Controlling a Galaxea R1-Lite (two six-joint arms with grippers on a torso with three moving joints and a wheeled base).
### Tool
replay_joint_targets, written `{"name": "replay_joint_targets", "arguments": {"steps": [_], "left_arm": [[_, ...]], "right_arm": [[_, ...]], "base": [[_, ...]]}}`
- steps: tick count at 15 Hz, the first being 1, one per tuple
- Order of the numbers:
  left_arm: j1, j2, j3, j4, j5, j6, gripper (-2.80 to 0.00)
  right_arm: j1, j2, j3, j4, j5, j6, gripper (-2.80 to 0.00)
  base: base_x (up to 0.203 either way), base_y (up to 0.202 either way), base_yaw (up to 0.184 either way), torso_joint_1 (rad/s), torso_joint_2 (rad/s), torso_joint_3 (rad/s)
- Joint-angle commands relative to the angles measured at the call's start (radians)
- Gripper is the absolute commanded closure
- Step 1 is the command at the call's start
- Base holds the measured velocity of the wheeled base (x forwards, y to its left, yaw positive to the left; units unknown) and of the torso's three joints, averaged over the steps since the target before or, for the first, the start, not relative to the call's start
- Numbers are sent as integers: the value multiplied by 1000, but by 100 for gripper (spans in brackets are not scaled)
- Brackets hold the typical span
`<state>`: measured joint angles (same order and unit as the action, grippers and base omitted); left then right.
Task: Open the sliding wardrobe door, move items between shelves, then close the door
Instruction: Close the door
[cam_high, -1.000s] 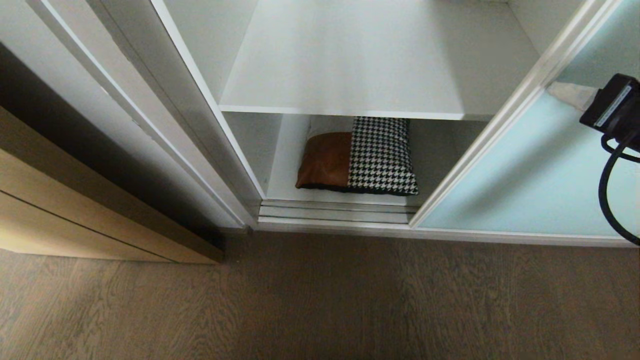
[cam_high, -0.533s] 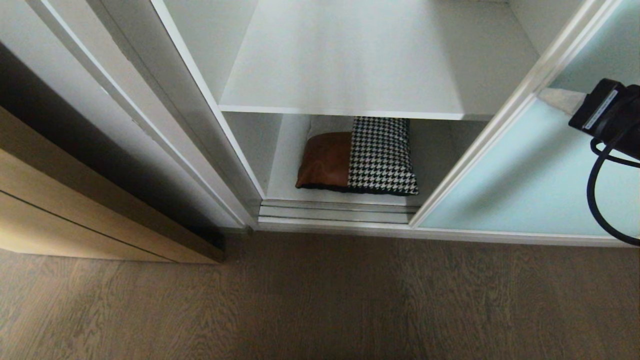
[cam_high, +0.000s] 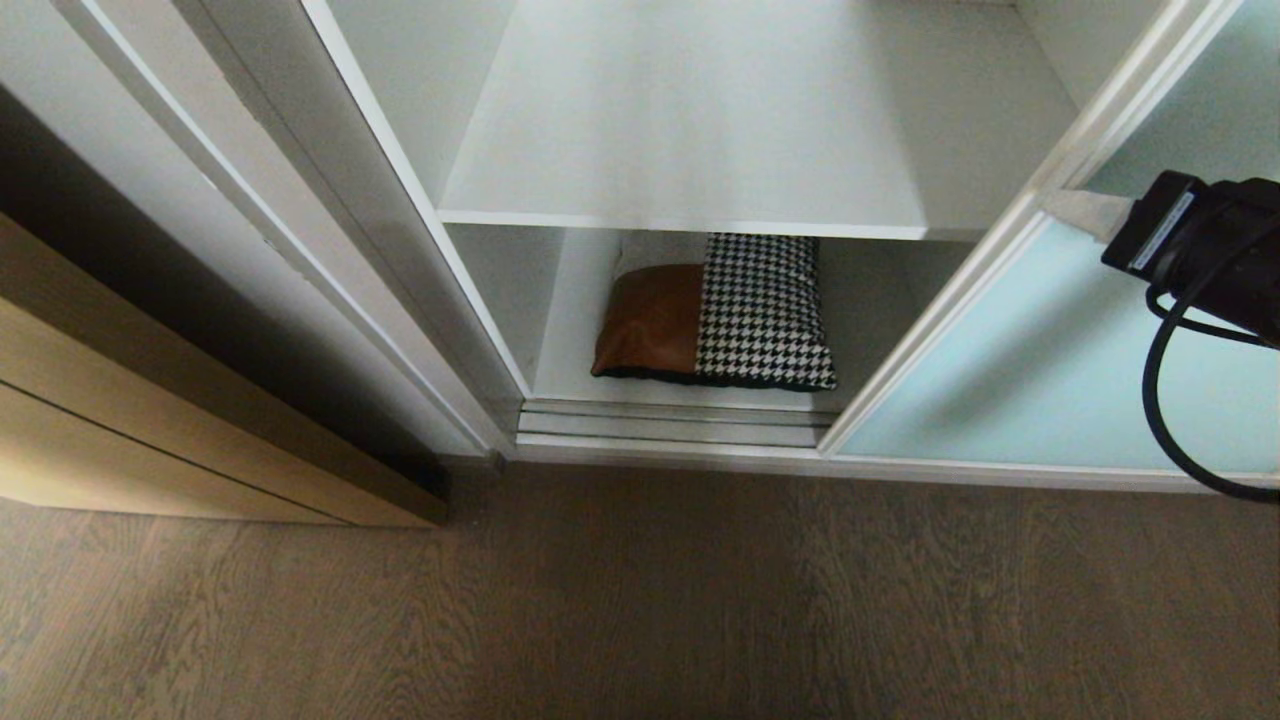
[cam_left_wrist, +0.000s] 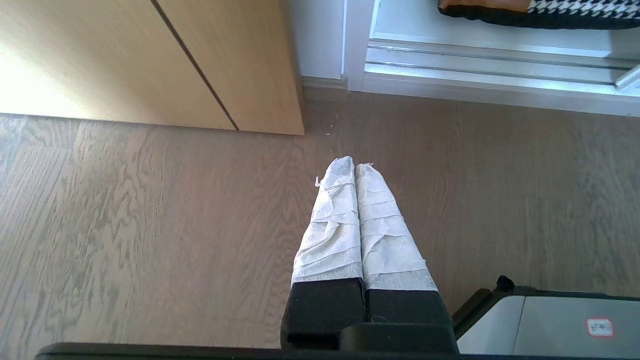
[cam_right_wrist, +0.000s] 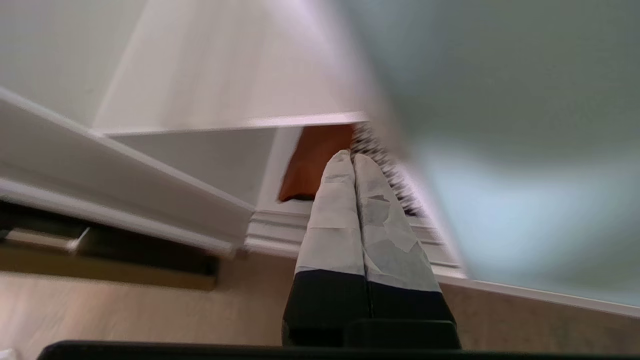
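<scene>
Right hand (cam_high: 1065, 205), fingers pressed together and empty, sits at the sliding wardrobe door (cam_high: 1040, 370) frame edge. Cushion (cam_high: 715, 315) lies on the bottom shelf (cam_high: 570, 385), down-left of it, long axis sideways. Left hand (cam_left_wrist: 355, 167) closed, parked over floor (cam_left_wrist: 150, 225).

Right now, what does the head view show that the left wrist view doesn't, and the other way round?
Only the head view: the bare upper shelf, the aqua sliding wardrobe door standing open, and the right gripper at the door's frame edge. Only the left wrist view: the left gripper, shut, hanging over the wooden floor. Both: the cushion on the lower shelf, the bottom door track and the tan wooden door.
</scene>
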<state>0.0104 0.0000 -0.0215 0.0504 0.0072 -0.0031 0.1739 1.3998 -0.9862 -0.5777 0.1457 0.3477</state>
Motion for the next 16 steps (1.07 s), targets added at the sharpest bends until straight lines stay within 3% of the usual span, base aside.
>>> {"name": "replay_joint_targets", "arguments": {"steps": [1,5,8,12,16], "left_arm": [[0,2,0,0,0,-1,0],[-1,2,0,0,0,-1,0],[-1,2,0,0,0,0,0],[0,2,0,0,0,0,0],[0,2,0,0,0,-1,0]], "right_arm": [[50,1,0,-4,-2,-1,0],[140,0,-22,-4,-33,-7,0],[147,-93,19,-3,-40,-10,0],[8,-171,24,-3,-39,-11,0],[-57,-175,21,-5,-35,-12,0]], "base": [[0,0,0,0,0,0],[0,0,0,0,0,0],[0,0,0,0,0,0],[0,0,0,0,0,0],[0,0,0,0,0,0]]}}
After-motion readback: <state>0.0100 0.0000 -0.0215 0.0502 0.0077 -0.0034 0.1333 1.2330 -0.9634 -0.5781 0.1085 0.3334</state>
